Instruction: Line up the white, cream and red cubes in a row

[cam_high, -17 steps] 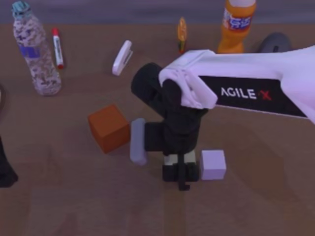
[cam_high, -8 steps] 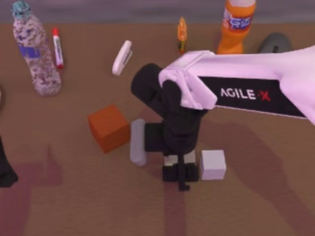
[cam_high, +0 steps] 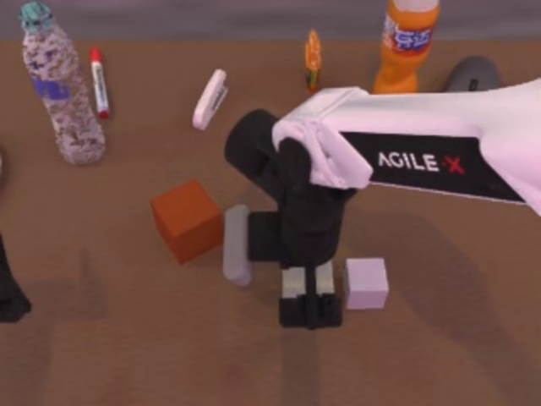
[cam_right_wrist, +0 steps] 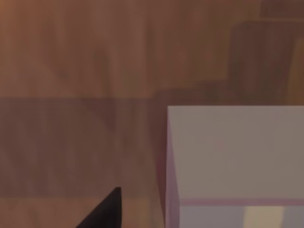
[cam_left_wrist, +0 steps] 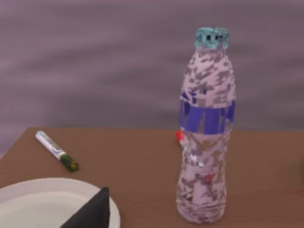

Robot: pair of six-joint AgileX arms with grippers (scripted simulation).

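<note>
Found the cream cube (cam_high: 293,281) mid-table under the right gripper (cam_high: 310,304), just beside the white cube (cam_high: 366,282), red cube (cam_high: 188,220) apart; could not tell clenched or released; judged it light, stiff, matte, best pinched across opposite flat faces.

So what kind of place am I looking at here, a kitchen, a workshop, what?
Most likely a rendered tabletop test scene, not a real room: a bare wooden table against a blank backdrop, an AgileX arm reaching over plain cubes like the red cube, and stray clutter such as a water bottle.
</note>
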